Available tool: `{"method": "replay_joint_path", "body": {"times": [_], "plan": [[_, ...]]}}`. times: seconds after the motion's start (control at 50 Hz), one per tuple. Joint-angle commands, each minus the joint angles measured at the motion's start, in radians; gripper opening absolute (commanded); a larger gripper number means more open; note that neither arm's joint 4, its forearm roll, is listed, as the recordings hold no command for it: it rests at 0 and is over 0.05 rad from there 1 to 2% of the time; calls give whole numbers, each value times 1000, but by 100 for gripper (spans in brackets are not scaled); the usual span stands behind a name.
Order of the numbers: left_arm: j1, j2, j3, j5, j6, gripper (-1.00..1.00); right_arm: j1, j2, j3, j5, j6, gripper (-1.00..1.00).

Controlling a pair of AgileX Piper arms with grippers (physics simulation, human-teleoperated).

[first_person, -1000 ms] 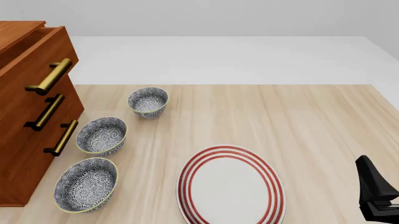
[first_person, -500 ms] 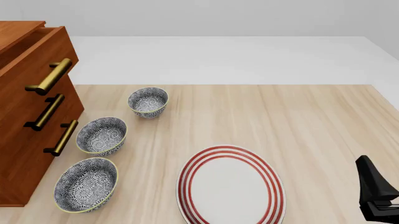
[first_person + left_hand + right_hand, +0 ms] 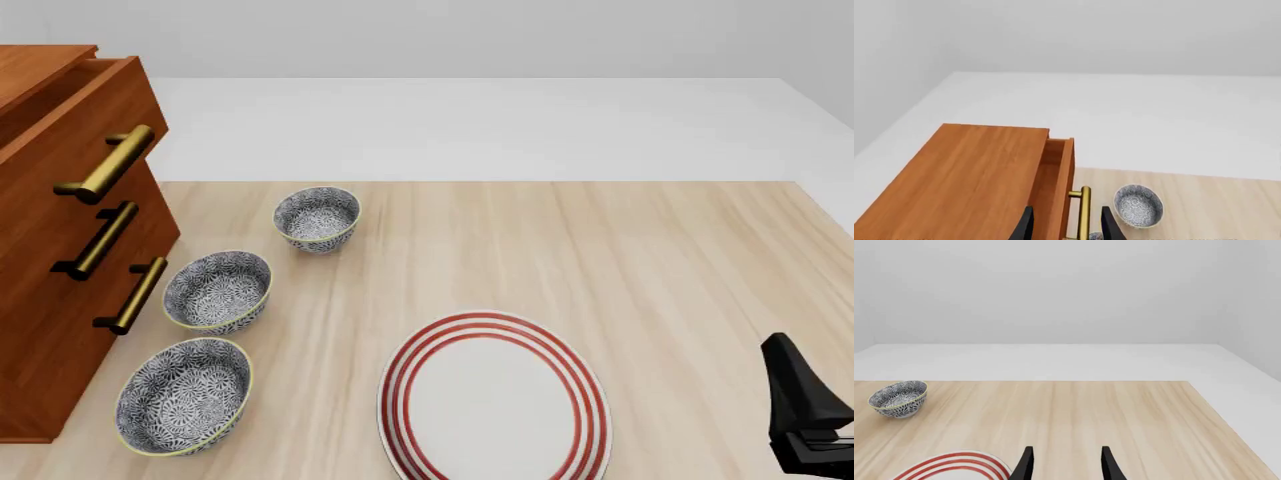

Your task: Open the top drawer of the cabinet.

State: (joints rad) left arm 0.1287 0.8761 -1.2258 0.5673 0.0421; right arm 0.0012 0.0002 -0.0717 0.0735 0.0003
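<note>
The top drawer [image 3: 80, 120] stands pulled a little way out of the cabinet [image 3: 54, 300] at the left edge of the surface [image 3: 667, 250]; its brass handle [image 3: 107, 165] juts past the two lower handles. In the left wrist view the left gripper [image 3: 1064, 227] hangs above the cabinet top, fingers spread, with the drawer's front edge [image 3: 1057, 190] and handle [image 3: 1084, 212] just ahead between the fingertips, untouched. Three patterned bowls [image 3: 214, 290] sit in a row beside the cabinet front. The right gripper [image 3: 1064, 465], fingers apart and empty, rests low at the near right, with a red-ringed plate [image 3: 494, 400] just to its left.
</note>
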Motion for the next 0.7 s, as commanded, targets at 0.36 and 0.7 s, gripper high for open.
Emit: {"method": "replay_joint_path", "body": {"times": [0.36,0.7], "plan": [[-24,114,-47,57,-52,100,0,0,0,0,0,100],[-28,135,-95,117,-28,100,0,0,0,0,0,100]]}}
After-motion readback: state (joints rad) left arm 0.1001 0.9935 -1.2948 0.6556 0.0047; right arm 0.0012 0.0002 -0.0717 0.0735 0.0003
